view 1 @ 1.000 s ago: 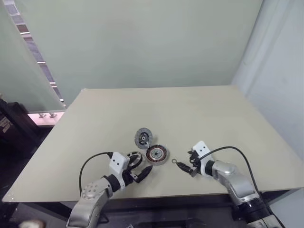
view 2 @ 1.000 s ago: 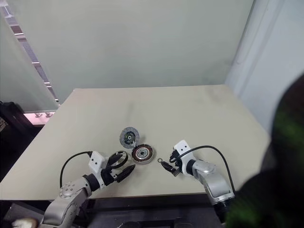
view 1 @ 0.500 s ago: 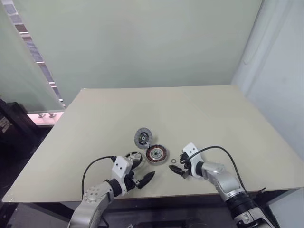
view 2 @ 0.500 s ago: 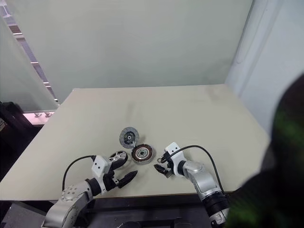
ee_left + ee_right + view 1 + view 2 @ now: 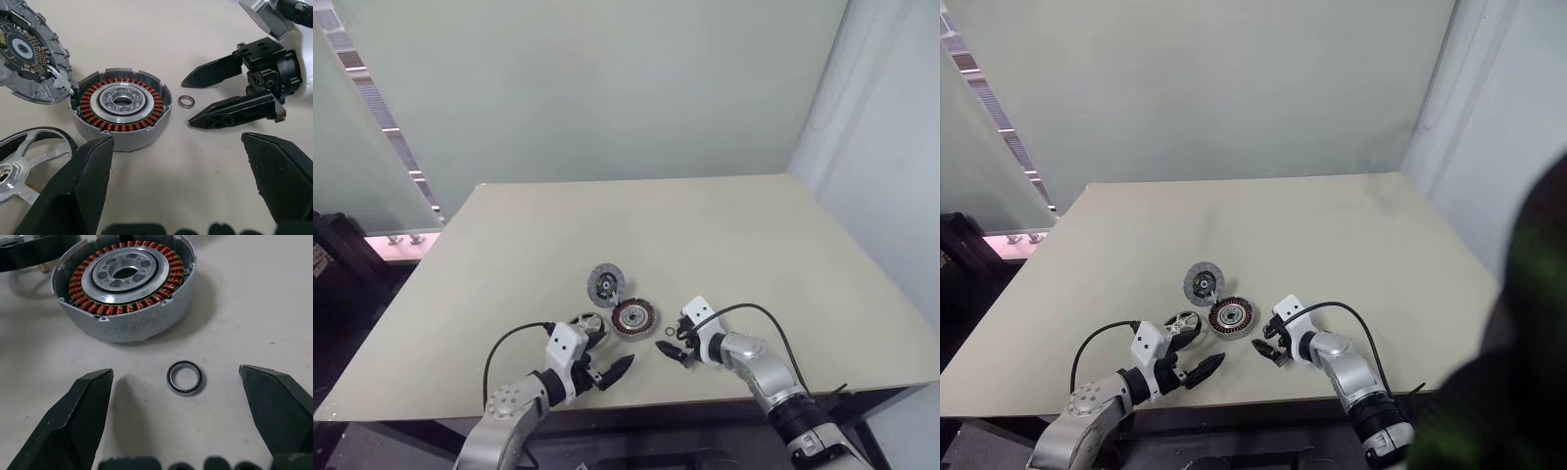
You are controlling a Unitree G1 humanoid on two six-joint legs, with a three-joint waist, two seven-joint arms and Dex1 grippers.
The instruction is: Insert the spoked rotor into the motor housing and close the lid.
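Right gripper (image 5: 183, 431): your fingers stand wide apart, empty, low over the table (image 5: 754, 245), flanking a small loose ring (image 5: 184, 377).
Left gripper (image 5: 610, 363): spread open, holding nothing.
Housing (image 5: 122, 106): upright beside the ring, windings up.
Rotor (image 5: 22, 161): flat, just beside your left fingers.
Lid (image 5: 606, 283): touching the housing's far edge.

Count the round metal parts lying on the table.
4. The lid lies farthest back, the motor housing just in front of it, the spoked rotor beside the housing by the left gripper, and a tiny loose ring before the right gripper.
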